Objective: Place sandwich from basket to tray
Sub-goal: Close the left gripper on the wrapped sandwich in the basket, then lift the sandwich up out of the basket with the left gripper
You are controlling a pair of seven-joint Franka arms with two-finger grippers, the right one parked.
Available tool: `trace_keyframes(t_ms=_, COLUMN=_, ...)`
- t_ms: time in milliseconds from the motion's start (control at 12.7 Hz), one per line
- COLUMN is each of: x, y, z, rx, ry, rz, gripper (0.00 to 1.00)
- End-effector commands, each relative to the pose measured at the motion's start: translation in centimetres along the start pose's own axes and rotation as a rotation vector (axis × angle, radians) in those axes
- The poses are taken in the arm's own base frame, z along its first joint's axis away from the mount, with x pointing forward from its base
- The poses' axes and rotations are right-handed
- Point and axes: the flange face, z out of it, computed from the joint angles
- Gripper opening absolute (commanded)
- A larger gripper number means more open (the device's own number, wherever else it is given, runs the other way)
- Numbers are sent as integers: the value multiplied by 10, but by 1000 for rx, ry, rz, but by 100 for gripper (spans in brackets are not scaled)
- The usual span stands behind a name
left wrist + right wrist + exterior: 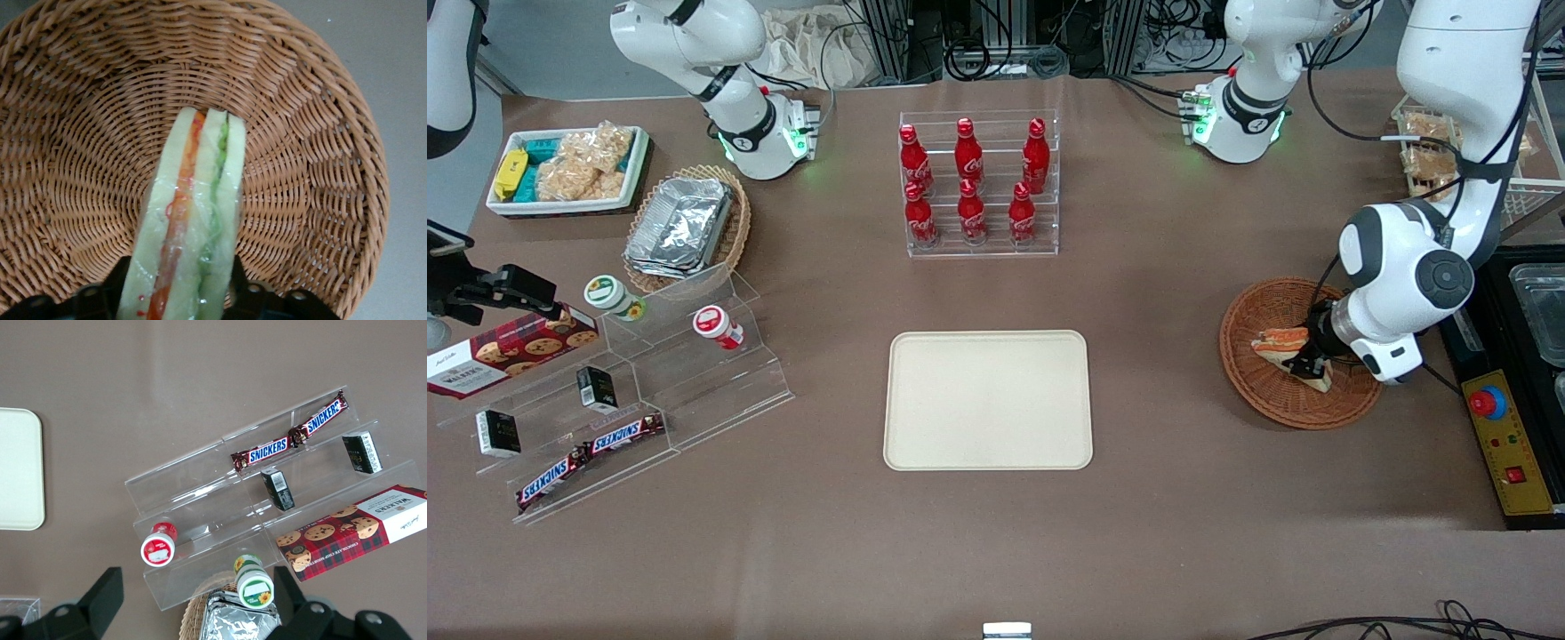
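The sandwich (1282, 342), a wedge of white bread with orange and green layers, sits inside the round reddish-brown wicker basket (1280, 400) toward the working arm's end of the table. My gripper (1303, 360) is down in the basket, shut on the sandwich. In the left wrist view the sandwich (193, 213) stands on edge between the two dark fingers (121, 283), which press on both bread faces, with the basket's weave (80, 133) all around. The cream rectangular tray (987, 400) lies bare at the table's middle, well apart from the basket.
An acrylic rack of red bottles (978, 182) stands farther from the front camera than the tray. Toward the parked arm's end are a tiered acrylic stand with snacks (631, 391), a tan oval basket of foil containers (689, 227) and a white snack tray (569, 169). A control box (1498, 436) sits beside the basket.
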Motion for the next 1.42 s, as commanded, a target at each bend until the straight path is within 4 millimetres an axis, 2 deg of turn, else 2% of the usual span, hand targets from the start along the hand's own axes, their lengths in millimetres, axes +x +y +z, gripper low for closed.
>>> trace_keyframes(t_ms=0, x=5, y=9, z=-11, rx=-22, ry=11, rz=-3, gripper=0)
trace_keyframes(t_ms=157, x=7, y=14, z=-30, rx=5, ry=2, rz=22, gripper=0)
trace_keyframes(t_ms=629, x=19, y=42, z=-154, rx=134, ry=-69, rz=261, gripper=0)
trace_keyframes(t_ms=787, x=17, y=58, z=-207, rx=131, ry=-84, rz=368, gripper=0)
trace_keyframes(t_ms=865, x=12, y=70, z=-222, rx=116, ry=-82, rz=435, gripper=0)
trace_keyframes(t_ms=944, x=-6, y=85, z=-231, rx=93, ry=-72, rz=512, gripper=0)
trace_keyframes(t_ms=1022, x=-24, y=102, z=-232, rx=79, ry=-67, rz=563, gripper=0)
trace_keyframes(t_ms=1101, x=-51, y=123, z=-228, rx=69, ry=-64, rz=615, gripper=0)
trace_keyframes(t_ms=1180, x=-78, y=147, z=-216, rx=72, ry=-58, rz=669, gripper=0)
trace_keyframes(t_ms=1337, x=-148, y=194, z=-191, rx=74, ry=-34, rz=797, gripper=0)
